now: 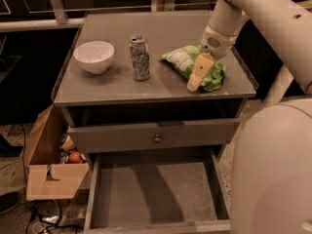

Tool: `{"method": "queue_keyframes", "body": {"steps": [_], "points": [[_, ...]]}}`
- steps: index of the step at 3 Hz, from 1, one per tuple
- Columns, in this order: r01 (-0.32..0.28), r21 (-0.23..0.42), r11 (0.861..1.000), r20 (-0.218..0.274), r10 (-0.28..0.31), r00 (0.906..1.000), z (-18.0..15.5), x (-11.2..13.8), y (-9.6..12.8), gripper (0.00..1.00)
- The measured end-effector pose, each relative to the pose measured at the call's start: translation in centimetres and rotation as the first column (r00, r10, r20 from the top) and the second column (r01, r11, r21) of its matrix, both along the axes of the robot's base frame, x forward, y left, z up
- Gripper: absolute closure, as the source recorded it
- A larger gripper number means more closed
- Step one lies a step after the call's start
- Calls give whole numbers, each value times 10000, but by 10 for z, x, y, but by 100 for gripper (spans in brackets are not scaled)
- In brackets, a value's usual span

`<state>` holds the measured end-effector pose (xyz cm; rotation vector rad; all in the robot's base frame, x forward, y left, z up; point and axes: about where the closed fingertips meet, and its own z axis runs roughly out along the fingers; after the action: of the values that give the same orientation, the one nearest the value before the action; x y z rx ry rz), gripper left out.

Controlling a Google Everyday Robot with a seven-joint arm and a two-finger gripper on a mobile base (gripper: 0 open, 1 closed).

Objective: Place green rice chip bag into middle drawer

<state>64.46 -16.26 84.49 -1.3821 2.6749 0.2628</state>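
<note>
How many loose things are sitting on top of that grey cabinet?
3: a white ceramic bowl at left, a silver patterned can in the middle, and a crinkly lime-green foil bag at right, under the robot's end effector. None seems hidden.

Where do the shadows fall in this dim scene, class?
Camera view: warm, dim light; dark shadow bands cross the middle drawer floor; the recess under the tabletop is nearly black; the hand is at the green rice chip bag's right end.

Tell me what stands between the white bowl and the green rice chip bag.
In the camera view, only the silver can stands upright between the white bowl and the green rice chip bag; the gripper is at the bag's right half.
</note>
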Motion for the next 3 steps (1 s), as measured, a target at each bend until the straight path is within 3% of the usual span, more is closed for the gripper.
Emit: {"method": "queue_keyframes", "body": {"steps": [3], "points": [[0, 0, 10000, 1, 0, 10000, 0, 0, 0, 89]]}}
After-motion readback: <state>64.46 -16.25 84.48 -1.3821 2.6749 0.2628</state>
